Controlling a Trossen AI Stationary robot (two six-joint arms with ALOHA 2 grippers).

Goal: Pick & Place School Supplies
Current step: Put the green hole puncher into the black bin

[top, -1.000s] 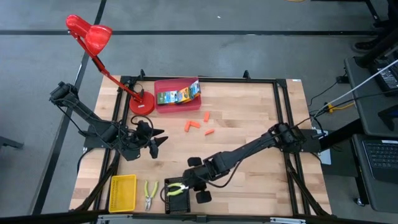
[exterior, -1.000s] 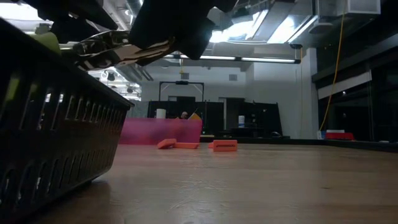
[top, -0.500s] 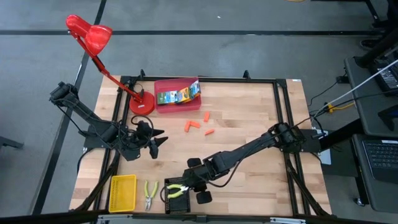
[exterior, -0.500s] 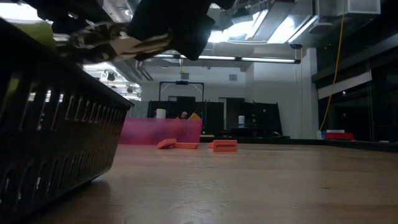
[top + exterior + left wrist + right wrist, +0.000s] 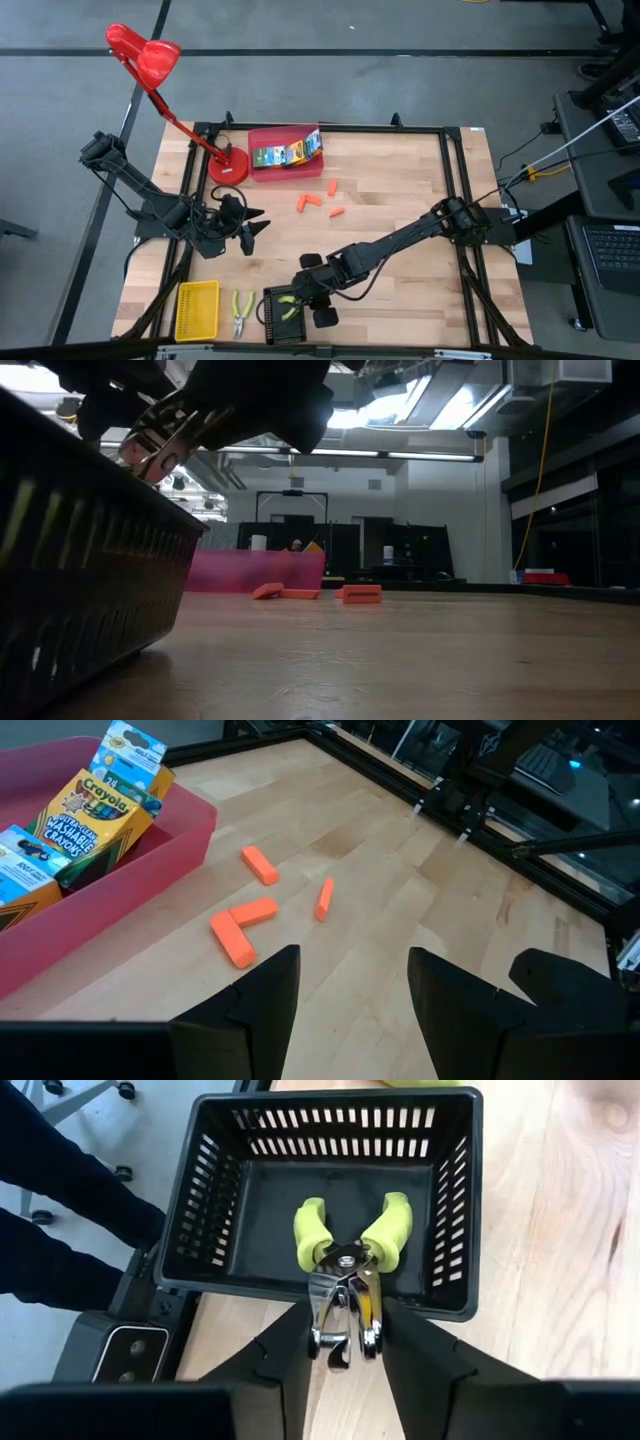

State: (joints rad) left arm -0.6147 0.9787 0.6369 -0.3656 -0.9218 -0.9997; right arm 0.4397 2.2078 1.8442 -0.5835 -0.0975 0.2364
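Observation:
Pliers with yellow-green handles (image 5: 345, 1270) hang tilted over the black tray (image 5: 200, 1200). Their handles are down inside the tray, and my right gripper (image 5: 347, 1320) is shut on their metal head at the tray's rim (image 5: 266, 320). A second pair of pliers (image 5: 241, 313) lies flat on the table between the black tray and the yellow tray (image 5: 197, 308). Crayon boxes (image 5: 100, 790) stand in the red tray (image 5: 287, 172). Several orange pieces (image 5: 245, 920) lie on the wood beside it. My left gripper (image 5: 258, 228) hovers open at the table's left, holding nothing. My right gripper has the pliers' metal head (image 5: 345, 1325) pinched between its two fingers, one on each outer edge. The fingers slant down from the table's right side and lie along the tool. The pliers (image 5: 160, 440) tilt down from the fingers, handles (image 5: 385, 1230) low inside the black tray.
A red desk lamp (image 5: 228, 165) stands at the far left next to the red tray. A person's dark-trousered legs show beyond the table's near edge. Bare wood spreads over the table's middle and right.
The pliers in my right gripper have tipped. They lay almost level above the black tray; now their handles have swung down into it while the head stays between the fingers. The gripper has kept its place.

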